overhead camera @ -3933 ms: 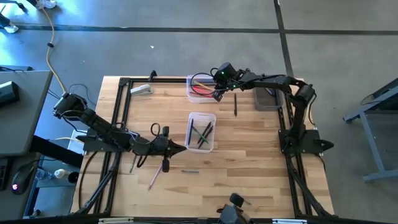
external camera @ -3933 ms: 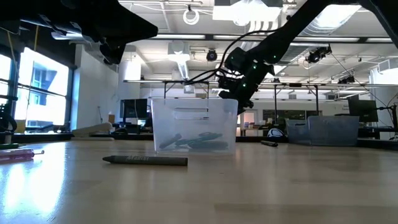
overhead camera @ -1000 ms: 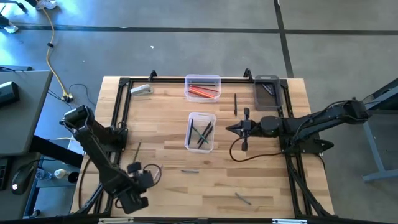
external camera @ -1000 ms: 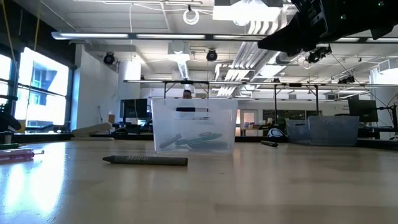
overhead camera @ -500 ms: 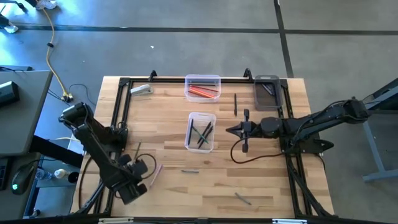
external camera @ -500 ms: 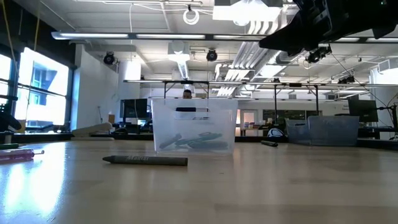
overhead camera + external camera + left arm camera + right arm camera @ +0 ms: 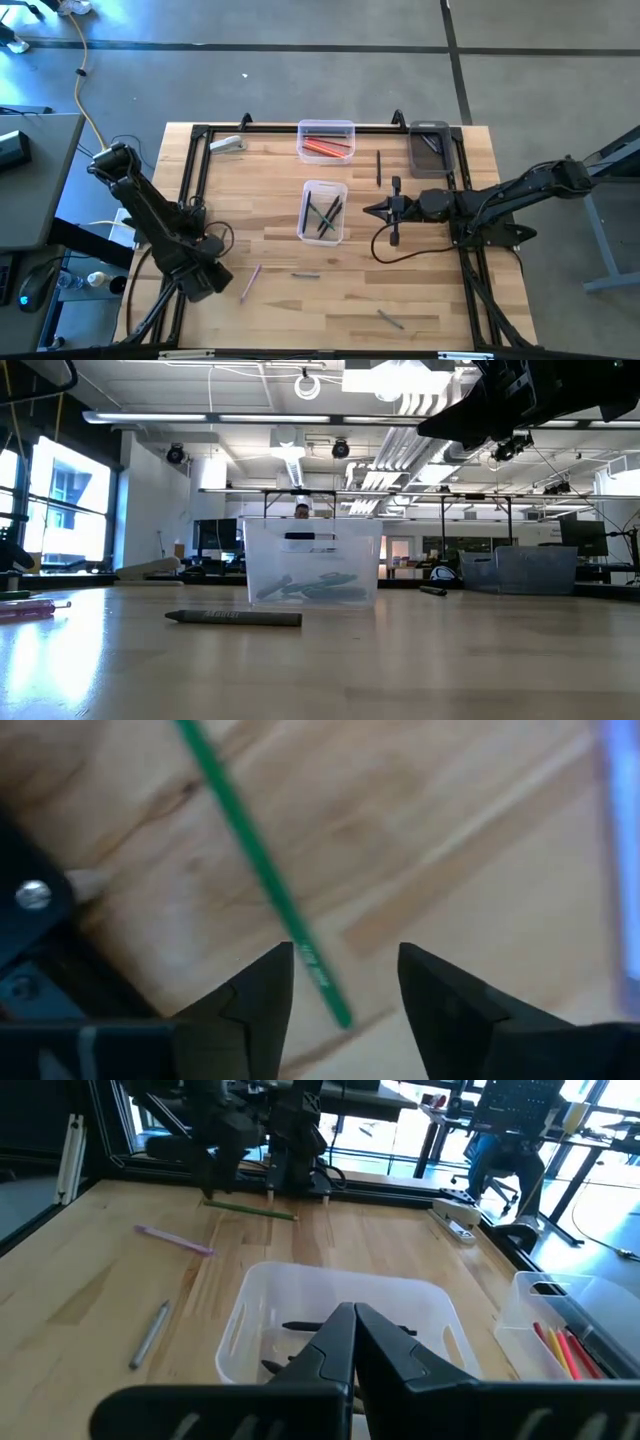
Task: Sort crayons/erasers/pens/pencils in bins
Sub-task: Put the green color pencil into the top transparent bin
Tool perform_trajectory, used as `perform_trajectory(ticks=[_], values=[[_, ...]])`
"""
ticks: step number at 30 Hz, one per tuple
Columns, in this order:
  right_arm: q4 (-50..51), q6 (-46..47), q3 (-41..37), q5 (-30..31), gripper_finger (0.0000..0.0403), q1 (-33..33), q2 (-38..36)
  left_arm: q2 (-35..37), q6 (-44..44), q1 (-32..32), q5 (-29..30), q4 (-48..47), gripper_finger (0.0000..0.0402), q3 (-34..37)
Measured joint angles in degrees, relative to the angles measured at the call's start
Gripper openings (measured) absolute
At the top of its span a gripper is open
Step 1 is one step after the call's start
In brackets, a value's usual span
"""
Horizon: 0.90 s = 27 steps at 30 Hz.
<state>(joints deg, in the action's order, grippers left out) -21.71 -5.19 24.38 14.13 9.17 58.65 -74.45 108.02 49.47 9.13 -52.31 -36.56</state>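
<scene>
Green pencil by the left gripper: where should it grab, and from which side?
Grip the green pencil mid-shaft, coming straight down from above. It lies flat on the table, so only its long sides are free. Turn the left gripper, now open, so its fingers cross the shaft.

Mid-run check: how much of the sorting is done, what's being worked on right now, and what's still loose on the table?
Done: red and orange sticks lie in the far clear bin, dark ones in the middle clear bin, something in the dark grey bin.
In hand: nothing; the open left gripper hangs over a green pencil, the right gripper waits shut.
Left: a pink pencil, two grey crayons, a dark pen.
</scene>
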Motion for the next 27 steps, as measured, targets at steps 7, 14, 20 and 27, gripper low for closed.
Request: perform_trajectory(ticks=[7,14,20,27], values=[[-0.15,-0.20,0.00,0.00,0.0000,0.00,0.00,0.04,0.81,-0.37,-2.73,4.28,0.0172,4.35],[-0.17,-0.20,0.00,0.00,0.0000,0.00,0.00,0.26,-0.77,-0.34,-2.93,8.99,0.0125,7.43],[-0.37,-0.20,0.00,-0.02,0.0000,0.00,0.00,0.15,-7.60,-0.34,-3.13,9.64,0.0063,7.28],[-0.37,-0.20,0.00,-0.02,0.0000,0.00,0.00,-0.08,-13.47,-0.36,-3.38,10.39,0.0014,6.14]])
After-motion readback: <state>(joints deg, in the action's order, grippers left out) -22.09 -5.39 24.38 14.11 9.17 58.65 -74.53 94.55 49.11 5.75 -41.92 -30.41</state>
